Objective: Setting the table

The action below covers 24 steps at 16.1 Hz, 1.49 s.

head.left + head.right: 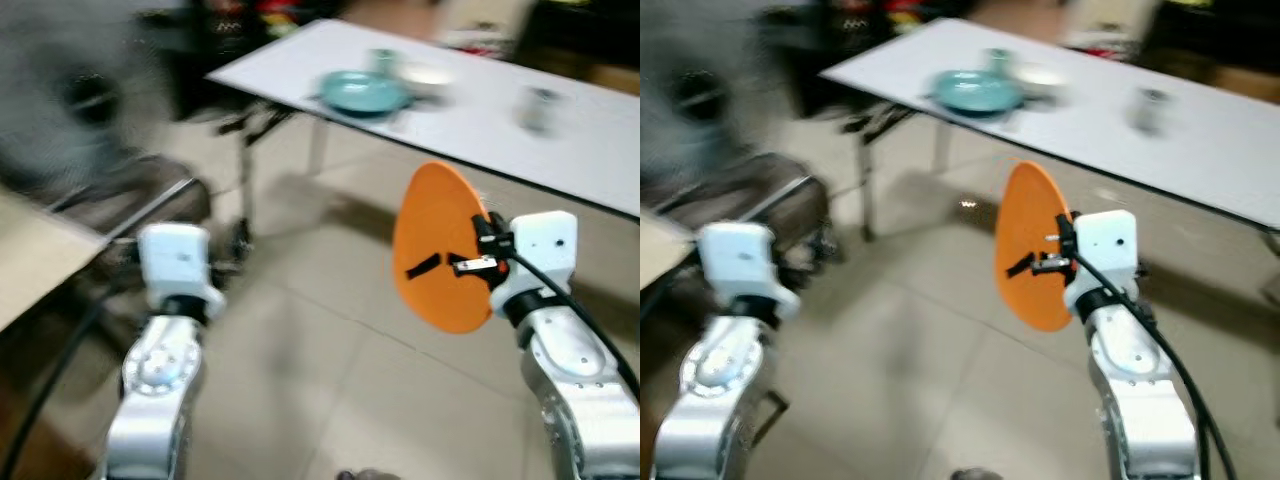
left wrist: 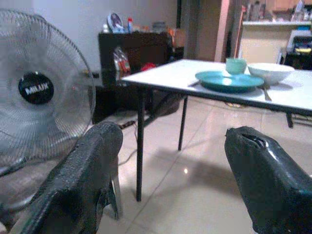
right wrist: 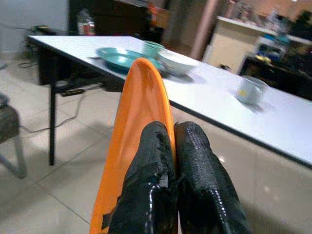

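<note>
A white surface (image 1: 560,140) stands ahead of the robot across a stretch of tiled floor (image 1: 320,380), carrying a teal plate (image 1: 365,93), a small green cup (image 2: 236,65) just behind it, a white bowl (image 2: 270,72) beside that, and, further along toward the right, a pale mug (image 3: 251,90). To the robot's left stands a large grey fan (image 2: 36,97), with a dark chair (image 1: 130,200) near it, between the left arm and the surface's thin metal legs. A dark cabinet (image 2: 136,53) with bottles on top sits behind the surface's far end. The right gripper (image 1: 478,262) is raised in front of the body, short of the surface, its fingers (image 3: 156,195) pressed together on the rim of an orange plate (image 1: 440,248), which stands on edge, nearly upright. The left gripper (image 2: 170,185) is held forward and raised, its fingers (image 2: 92,175) wide apart with nothing between them. The head views are blurred; the wrist views are sharper and reveal the fan's label and the cup and bowl clearly.
</note>
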Available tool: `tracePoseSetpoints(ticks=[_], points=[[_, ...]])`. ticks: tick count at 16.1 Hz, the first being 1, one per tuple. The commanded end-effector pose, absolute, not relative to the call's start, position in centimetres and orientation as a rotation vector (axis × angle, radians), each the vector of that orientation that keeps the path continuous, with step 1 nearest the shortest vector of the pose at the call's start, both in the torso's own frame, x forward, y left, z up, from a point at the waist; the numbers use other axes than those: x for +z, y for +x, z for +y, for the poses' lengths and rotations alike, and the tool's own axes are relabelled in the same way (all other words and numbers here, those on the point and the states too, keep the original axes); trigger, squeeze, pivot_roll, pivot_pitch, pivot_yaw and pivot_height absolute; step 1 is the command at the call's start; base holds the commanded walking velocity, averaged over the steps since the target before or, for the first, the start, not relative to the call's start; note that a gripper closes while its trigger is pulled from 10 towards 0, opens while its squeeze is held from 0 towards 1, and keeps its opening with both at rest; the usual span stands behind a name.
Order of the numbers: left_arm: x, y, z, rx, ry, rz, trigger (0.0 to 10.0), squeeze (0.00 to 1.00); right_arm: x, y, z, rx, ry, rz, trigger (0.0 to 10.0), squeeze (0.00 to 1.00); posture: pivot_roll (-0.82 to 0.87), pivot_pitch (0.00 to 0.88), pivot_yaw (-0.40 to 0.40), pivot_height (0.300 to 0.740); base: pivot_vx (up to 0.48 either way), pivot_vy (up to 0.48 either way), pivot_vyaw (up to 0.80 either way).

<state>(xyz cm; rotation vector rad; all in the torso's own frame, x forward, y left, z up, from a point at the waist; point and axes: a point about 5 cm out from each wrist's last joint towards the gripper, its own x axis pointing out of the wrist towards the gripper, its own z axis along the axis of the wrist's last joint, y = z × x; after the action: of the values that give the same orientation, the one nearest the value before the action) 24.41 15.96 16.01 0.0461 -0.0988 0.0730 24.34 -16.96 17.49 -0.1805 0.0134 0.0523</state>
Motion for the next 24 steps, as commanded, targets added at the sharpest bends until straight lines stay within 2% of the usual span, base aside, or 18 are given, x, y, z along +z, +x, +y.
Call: tracePoseSetpoints(ticks=[1, 3, 6, 8, 9, 13, 19, 24], points=[[15.7, 24.4, 15.4, 0.060, -0.013, -0.055, 10.0, 0.00, 18.7, 24.2, -16.9, 0.048, -0.181, -0.039, 10.0, 0.00, -0.03, 0.000, -0.005, 0.740, 0.000, 0.000, -0.80], [15.1, 24.0, 15.1, -0.019, -0.064, -0.014, 10.0, 0.00, 18.6, 24.0, -17.0, 0.038, -0.180, -0.032, 10.0, 0.00, -0.03, 0.000, -0.006, 0.740, 0.000, 0.000, -0.80], [15.1, 24.1, 15.4, 0.028, 0.000, -0.021, 10.0, 0.00, 18.5, 24.2, -17.2, 0.029, -0.175, -0.031, 10.0, 0.00, -0.01, 0.000, -0.005, 0.740, 0.000, 0.000, -0.80], [14.8, 24.1, 15.1, -0.008, 0.018, 0.012, 10.0, 0.00, 18.4, 24.4, -17.2, 0.022, -0.168, -0.030, 10.0, 0.00, -0.01, 0.000, -0.005, 0.740, 0.000, 0.000, -0.80], [15.0, 24.1, 14.9, -0.064, 0.041, -0.013, 10.0, 0.00, 18.2, 24.4, -17.2, 0.010, -0.139, -0.020, 10.0, 0.00, 0.00, 0.000, -0.003, 0.740, 0.000, 0.000, -0.80], [15.6, 24.7, 15.4, -0.096, 0.039, -0.055, 10.0, 0.00, 18.0, 24.8, -17.1, -0.003, -0.089, -0.019, 10.0, 0.00, 0.00, 0.000, 0.014, 0.740, 0.000, 0.000, -0.80], [15.6, 25.1, 15.2, -0.151, 0.093, -0.048, 10.0, 0.00, 18.4, 25.8, -17.4, -0.018, -0.038, -0.041, 10.0, 0.00, -0.01, 0.000, 0.040, 0.740, 0.324, 0.000, 0.00], [15.5, 25.2, 15.2, -0.147, 0.090, -0.030, 10.0, 0.00, 19.4, 26.8, -18.0, -0.043, -0.058, -0.094, 10.0, 0.00, -0.01, 0.000, 0.030, 0.740, 0.343, 0.000, -0.61]])
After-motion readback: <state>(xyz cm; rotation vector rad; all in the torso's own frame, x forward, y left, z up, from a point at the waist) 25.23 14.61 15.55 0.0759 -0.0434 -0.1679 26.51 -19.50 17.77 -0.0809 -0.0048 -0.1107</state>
